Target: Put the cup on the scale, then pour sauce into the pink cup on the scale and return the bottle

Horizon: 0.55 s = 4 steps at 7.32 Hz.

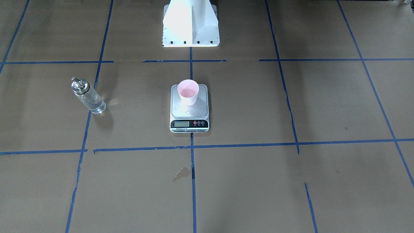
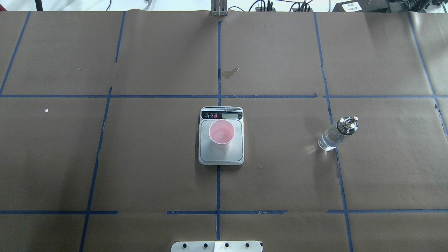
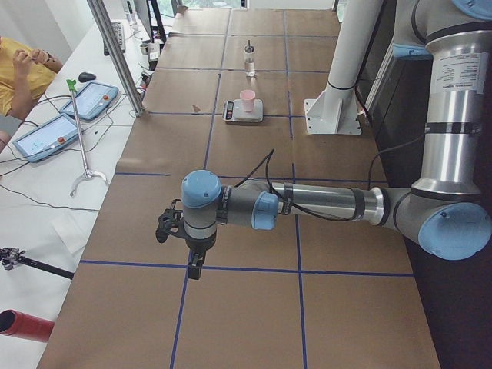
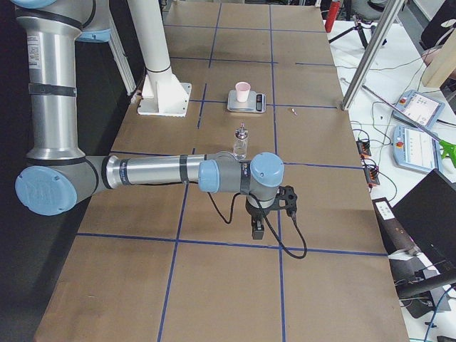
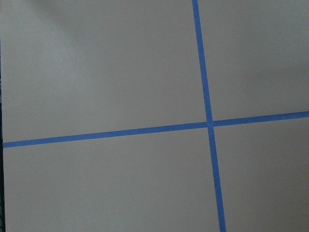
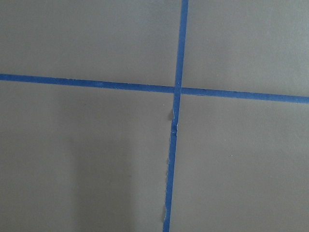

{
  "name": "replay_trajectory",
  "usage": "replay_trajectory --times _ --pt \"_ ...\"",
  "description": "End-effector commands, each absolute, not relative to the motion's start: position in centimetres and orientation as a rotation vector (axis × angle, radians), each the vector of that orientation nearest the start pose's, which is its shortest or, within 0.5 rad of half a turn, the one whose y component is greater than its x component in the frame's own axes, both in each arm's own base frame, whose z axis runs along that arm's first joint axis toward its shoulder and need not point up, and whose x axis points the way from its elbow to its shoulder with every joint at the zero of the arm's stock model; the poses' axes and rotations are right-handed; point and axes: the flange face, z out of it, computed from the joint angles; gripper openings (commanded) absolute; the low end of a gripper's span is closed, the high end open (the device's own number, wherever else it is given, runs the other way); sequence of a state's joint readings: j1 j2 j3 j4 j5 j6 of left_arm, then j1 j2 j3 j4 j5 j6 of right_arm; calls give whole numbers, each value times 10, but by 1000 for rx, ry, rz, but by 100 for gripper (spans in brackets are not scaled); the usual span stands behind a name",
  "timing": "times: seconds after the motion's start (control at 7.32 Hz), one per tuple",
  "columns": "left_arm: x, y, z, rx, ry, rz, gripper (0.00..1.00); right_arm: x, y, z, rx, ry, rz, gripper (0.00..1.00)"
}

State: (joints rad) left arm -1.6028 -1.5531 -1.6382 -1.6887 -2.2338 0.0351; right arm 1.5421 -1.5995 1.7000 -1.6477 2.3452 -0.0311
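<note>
- The cup (image 2: 221,133) stands upright on the scale (image 2: 221,158), on the silver platform at about its middle, with a gap before the display. Its pink inside faces up; whether it holds any liquid I cannot tell.
- The scale lies flat at the middle of the bench (image 2: 140,157), on the centre line of blue tape (image 2: 218,189), with its display and buttons at the far end from the robot.
- The bottle (image 2: 332,136) stands upright on the bench, well apart from the scale on the robot's right, by another tape line. Its metal pourer cap is on, and nothing touches it.
- The sauce (image 2: 326,142) shows as clear liquid in the lower part of the glass.
- The left fingers (image 3: 195,266) hang pointing down over a tape crossing at the left end of the bench, far from the scale; open or closed, I cannot tell.
- The right fingers (image 4: 258,229) hang the same way at the right end, beyond the bottle; their state I cannot tell either.
- Both wrist cameras show only brown paper and crossing tape.
</note>
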Motion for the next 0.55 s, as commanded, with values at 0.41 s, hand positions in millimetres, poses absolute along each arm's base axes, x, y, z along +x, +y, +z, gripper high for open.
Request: replay_trajectory --times 0.41 --pt "-85 -488 618 253 653 87 100 49 -484 613 44 -775 -76 100"
